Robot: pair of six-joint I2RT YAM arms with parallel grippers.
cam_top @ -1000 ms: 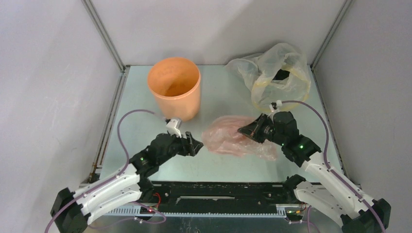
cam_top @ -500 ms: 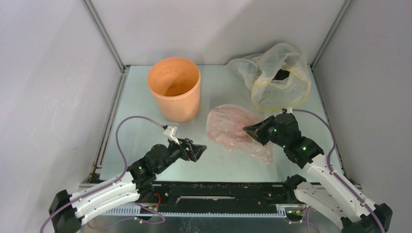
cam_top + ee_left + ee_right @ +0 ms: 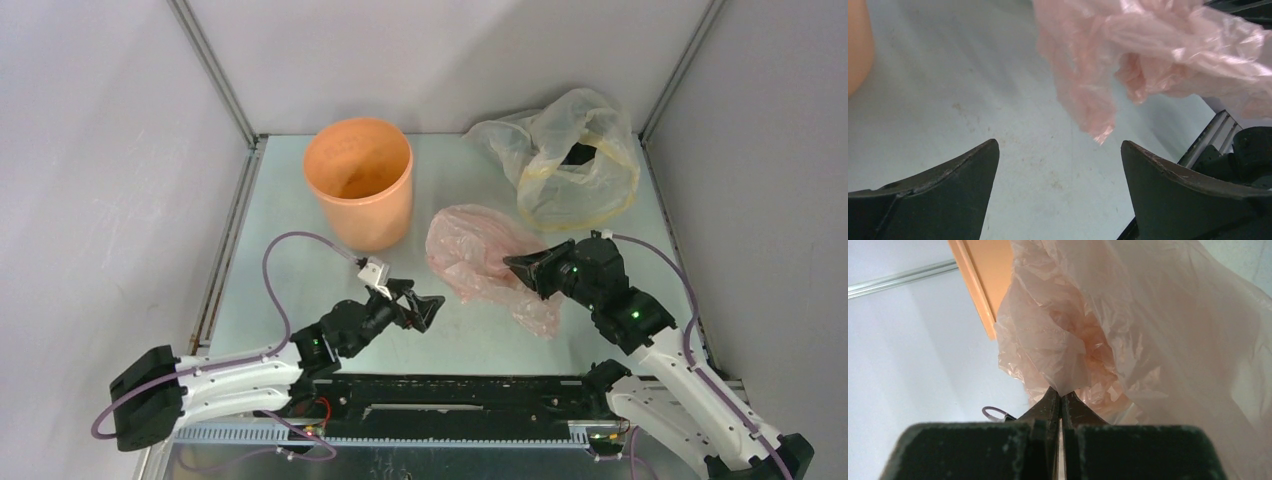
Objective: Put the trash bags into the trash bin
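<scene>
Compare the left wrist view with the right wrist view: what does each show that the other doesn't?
Only the left wrist view shows the left gripper, fingers spread wide and empty over the table. Only the right wrist view shows the right gripper's fingers shut on a pinched fold of the pink trash bag. Both show that bag and part of the orange trash bin.

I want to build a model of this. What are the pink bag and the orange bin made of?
The pink bag: probably thin plastic film; see-through, crinkled, a bit shiny. The bin: probably hard plastic; smooth, even orange walls with a dull sheen.
</scene>
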